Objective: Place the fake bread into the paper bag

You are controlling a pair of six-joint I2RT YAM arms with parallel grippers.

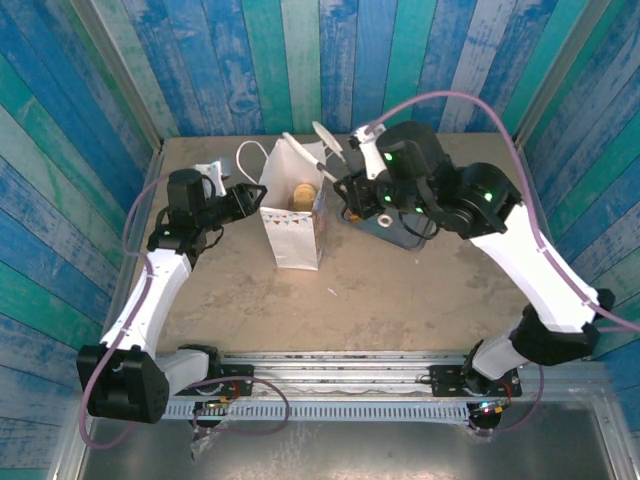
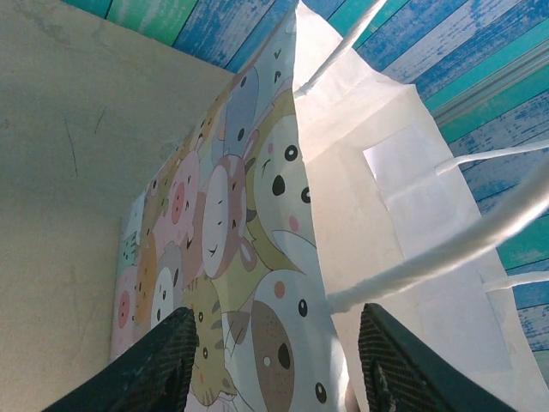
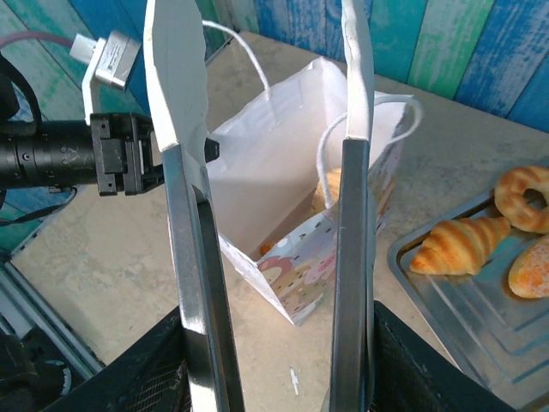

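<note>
left hand (image 2: pixel 276 330): fingers apart, straddling the rim of the paper bag (image 2: pixel 257 215) on its left side; one finger is outside by the printed wall, the other over the white interior. cannot tell whether either pad touches the paper.
right hand (image 3: pixel 274 343): clamped on the two arms of the metal tongs (image 3: pixel 190 257), gripping low on them.
tongs: arms spread, white tips apart, nothing between them; tips are raised near the bag's mouth.
bag position: upright about mid-surface (image 1: pixel 400 290), between the two arms; mouth open, cord handles loose at the top, cartoon-face print on the side.
bread in bag: one round bun (image 1: pixel 305 192) lies inside, by the wall that faces the tray.
bread on tray: croissant (image 3: pixel 459 245), ring pastry (image 3: pixel 525 196) and a third pastry (image 3: pixel 532 268) cut by the frame edge rest on the grey tray (image 3: pixel 463 326).
tray position: on the surface just right of the bag, under the right arm.
</note>
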